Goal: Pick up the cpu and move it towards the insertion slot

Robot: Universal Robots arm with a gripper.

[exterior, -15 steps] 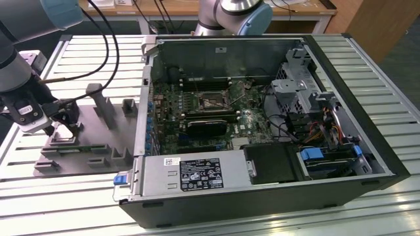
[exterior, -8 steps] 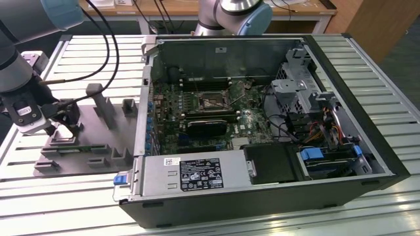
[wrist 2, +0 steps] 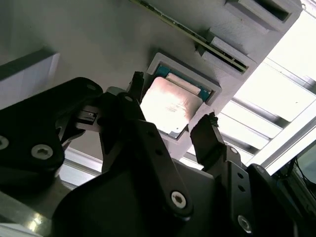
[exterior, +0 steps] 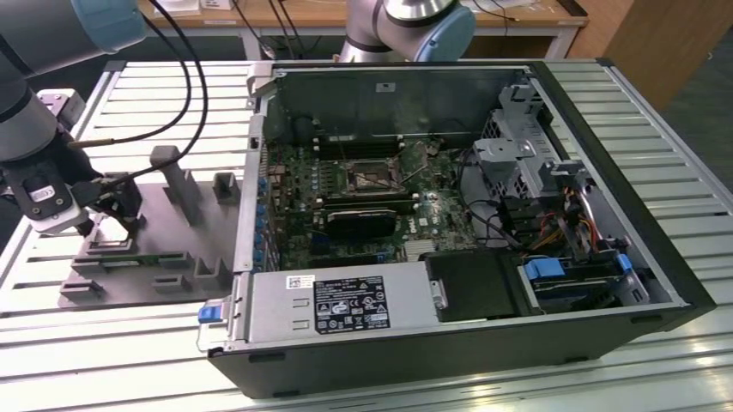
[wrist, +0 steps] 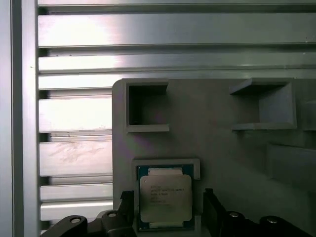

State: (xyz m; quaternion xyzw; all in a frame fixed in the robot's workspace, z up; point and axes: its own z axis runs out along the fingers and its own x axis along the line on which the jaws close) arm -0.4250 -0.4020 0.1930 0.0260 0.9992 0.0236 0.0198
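At the exterior view's left, the claw point(exterior: 112, 225) is seen at the end of a grey arm point(exterior: 23, 112), lowered over a grey plastic tray point(exterior: 172, 242) that is laid on a slatted aluminium table point(exterior: 115, 343). The claw is spread apart and nothing is gripped. The cpu point(wrist: 165, 198) is found directly between the two black fingers point(wrist: 210, 212). It is seated flat in a shallow square recess of the tray, with its silvery top turned towards the claw and a thin green rim exposed.

In the first wrist view a gap is seen between each finger and the chip, and the fingers are placed outside the recess wall. In the second wrist view one fingertip is shown close to a chip edge and the other clearly apart. Whether the nearer tip touches cannot be told. Upright grey posts point(exterior: 170, 172) are set just beside the claw, towards the exterior view's right.

Further to the exterior view's right, well apart from the claw, an open computer case point(exterior: 641, 206) is laid on its side. A green circuit board point(exterior: 292, 206) is mounted inside it. The insertion slot point(exterior: 369, 176), with its silvery frame and dark centre, is located on that board. A black rectangular module point(exterior: 357, 225) is fitted near the slot. A silver power supply point(exterior: 332, 305) is placed along the case's near edge, farther from the claw than the tray.
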